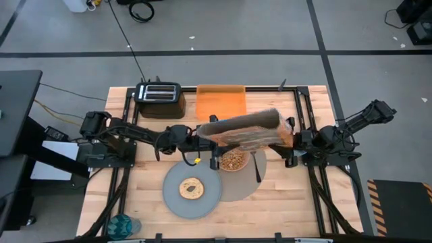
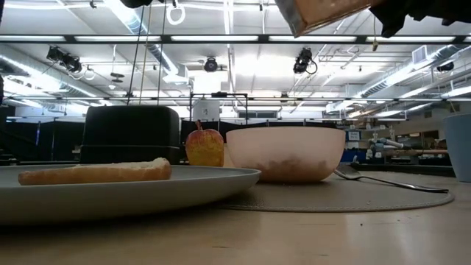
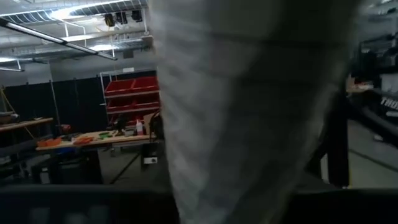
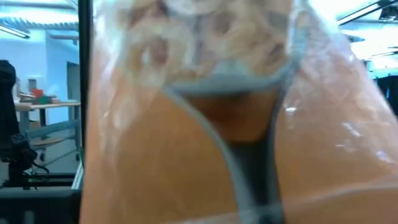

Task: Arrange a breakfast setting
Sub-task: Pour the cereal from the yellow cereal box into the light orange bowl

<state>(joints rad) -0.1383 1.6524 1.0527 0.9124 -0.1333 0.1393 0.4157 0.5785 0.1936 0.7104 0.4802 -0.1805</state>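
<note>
A clear cereal container (image 1: 246,129) with an orange end (image 1: 289,137) lies on its side in the air above the pink bowl (image 1: 233,160), which holds cereal. My left gripper (image 1: 197,135) is at its left end and my right gripper (image 1: 294,140) at its orange end. The bowl and a metal fork (image 1: 257,166) rest on the round placemat (image 1: 246,185). A bagel (image 1: 192,188) lies on the grey plate (image 1: 174,196). A red apple (image 2: 204,146) stands beside the bowl (image 2: 285,153). The blue cup (image 1: 124,225) stands at the near left corner. My left gripper holds the container by its left, clear end (image 1: 206,131), coming level from the table's left. The container fills the left wrist view (image 3: 249,112) and hides the fingers. The container is lifted clear and lies about level. My right gripper holds the container's orange end (image 4: 186,155), coming level from the table's right. The container hides the fingers in the right wrist view. The container hangs clear above the bowl.
A black toaster (image 1: 160,94) and an orange board (image 1: 221,101) stand at the far edge. The plate overlaps the placemat's left side. Bare wood shows at the near right (image 1: 290,209).
</note>
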